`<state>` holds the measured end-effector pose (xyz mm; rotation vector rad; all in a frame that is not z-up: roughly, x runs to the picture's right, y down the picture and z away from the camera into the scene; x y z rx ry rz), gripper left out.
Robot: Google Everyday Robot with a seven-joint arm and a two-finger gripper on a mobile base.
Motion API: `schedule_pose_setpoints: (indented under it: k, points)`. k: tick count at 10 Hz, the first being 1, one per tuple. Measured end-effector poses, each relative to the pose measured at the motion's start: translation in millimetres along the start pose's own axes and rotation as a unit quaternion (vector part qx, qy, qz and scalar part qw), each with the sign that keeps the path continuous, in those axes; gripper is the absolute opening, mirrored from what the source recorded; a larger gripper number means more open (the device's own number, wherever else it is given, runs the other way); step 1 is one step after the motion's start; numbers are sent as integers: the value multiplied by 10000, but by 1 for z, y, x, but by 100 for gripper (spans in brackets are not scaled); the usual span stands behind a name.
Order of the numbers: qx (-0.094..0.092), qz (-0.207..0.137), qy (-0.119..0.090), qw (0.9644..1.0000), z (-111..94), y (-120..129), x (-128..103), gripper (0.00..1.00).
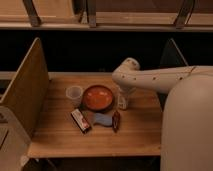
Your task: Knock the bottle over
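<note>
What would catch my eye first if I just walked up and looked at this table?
Probably the big white robot arm reaching in from the right, its gripper hanging above the table's middle. Next, the orange bowl just left of the gripper, with a clear plastic cup on its other side. In front of the bowl lie a few small packets on the wooden table.

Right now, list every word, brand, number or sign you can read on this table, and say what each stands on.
No text can be read.
pale gripper fingers: nothing legible.
dark red packet: print too blurred.
blue packet: nothing legible.
plastic cup and orange bowl: no markings visible.
</note>
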<state>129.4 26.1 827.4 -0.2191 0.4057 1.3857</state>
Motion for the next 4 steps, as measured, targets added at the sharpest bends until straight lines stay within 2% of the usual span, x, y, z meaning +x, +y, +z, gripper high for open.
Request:
schedule_pose_setpoints:
  k: [1, 2, 4]
  points:
    - [26, -27, -148, 9999, -11, -2, -10, 0]
    - [26, -44, -159, 9999, -11, 0, -12, 1]
    - [26, -43, -158, 9999, -11, 0, -11, 13]
